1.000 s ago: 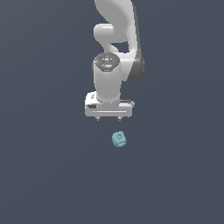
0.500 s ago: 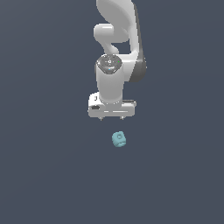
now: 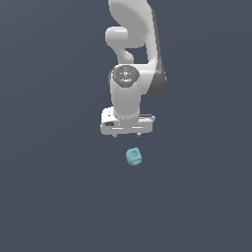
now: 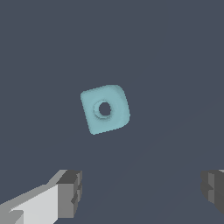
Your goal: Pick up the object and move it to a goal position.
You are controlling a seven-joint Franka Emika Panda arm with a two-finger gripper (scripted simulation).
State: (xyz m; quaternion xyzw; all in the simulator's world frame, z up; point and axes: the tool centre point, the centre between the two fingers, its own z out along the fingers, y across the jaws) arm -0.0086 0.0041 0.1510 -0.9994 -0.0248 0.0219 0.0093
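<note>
The object is a small light-teal rounded block [image 3: 134, 157] with a round hole in its face, lying on the dark grey surface. In the wrist view it [image 4: 105, 109] shows with the hole facing the camera. My white gripper [image 3: 126, 135] hangs above the surface, behind and slightly to the exterior view's left of the block, apart from it. Its fingers [image 4: 69, 194] are spread wide with nothing between them; the gripper [image 4: 142, 191] is open and empty.
A plain dark grey surface [image 3: 49, 197] fills both views. The white arm [image 3: 130, 44] rises behind the gripper.
The gripper has shifted slightly toward the exterior view's right and a little lower, nearer the block. The block has not moved.
</note>
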